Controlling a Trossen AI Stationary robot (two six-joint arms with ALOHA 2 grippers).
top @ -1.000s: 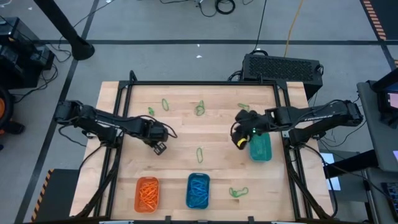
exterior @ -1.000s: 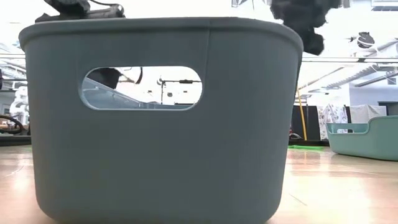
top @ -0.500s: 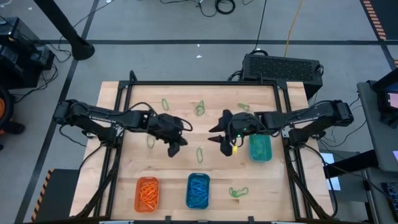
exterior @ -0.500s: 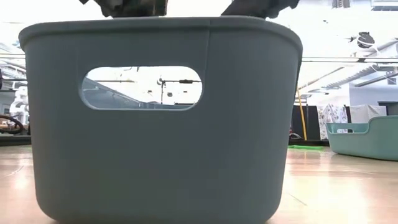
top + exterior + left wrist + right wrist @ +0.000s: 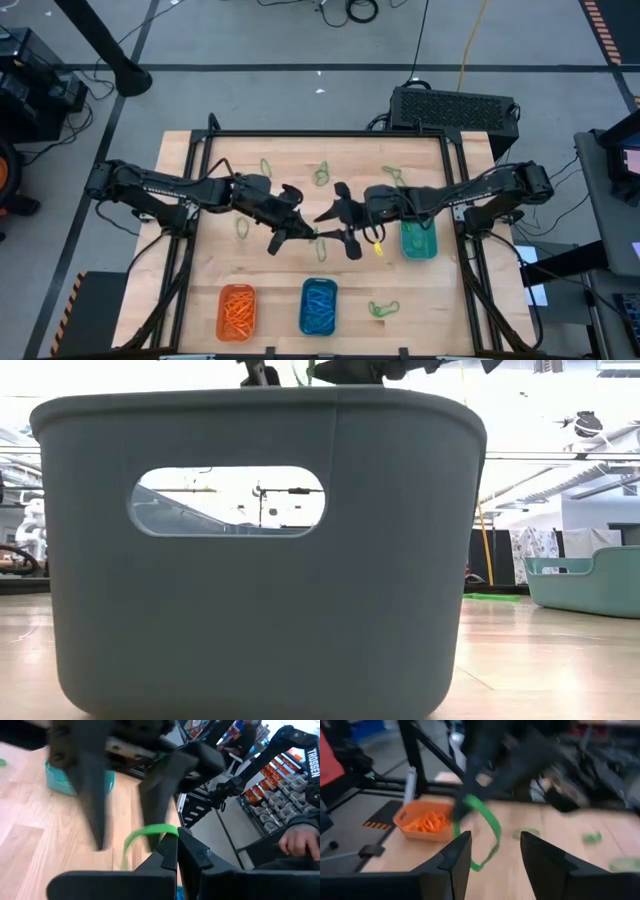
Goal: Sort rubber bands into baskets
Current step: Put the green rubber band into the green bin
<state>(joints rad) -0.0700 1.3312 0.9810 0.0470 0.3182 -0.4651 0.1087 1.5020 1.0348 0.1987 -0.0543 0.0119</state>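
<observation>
The left gripper (image 5: 305,233) sits at the centre of the high view with its fingers pinched shut on a green rubber band (image 5: 145,834), which hangs from the fingertips as a loop. The right gripper (image 5: 338,222) faces it just to the right, its two fingers part open, one right at that loop and the other well off to one side of it, and holding nothing.

Right of the grippers, the teal basket (image 5: 418,240) holds a few green bands. Along the lower edge of the table (image 5: 220,200), the orange basket (image 5: 238,310) is packed with orange bands and the blue basket (image 5: 318,306) with blue ones.

Loose green bands (image 5: 383,308) lie on the wood: one at lower right between the blue and teal baskets, several along the upper part, one left of the grippers.

The low view is filled by a grey-green bin (image 5: 260,550).
</observation>
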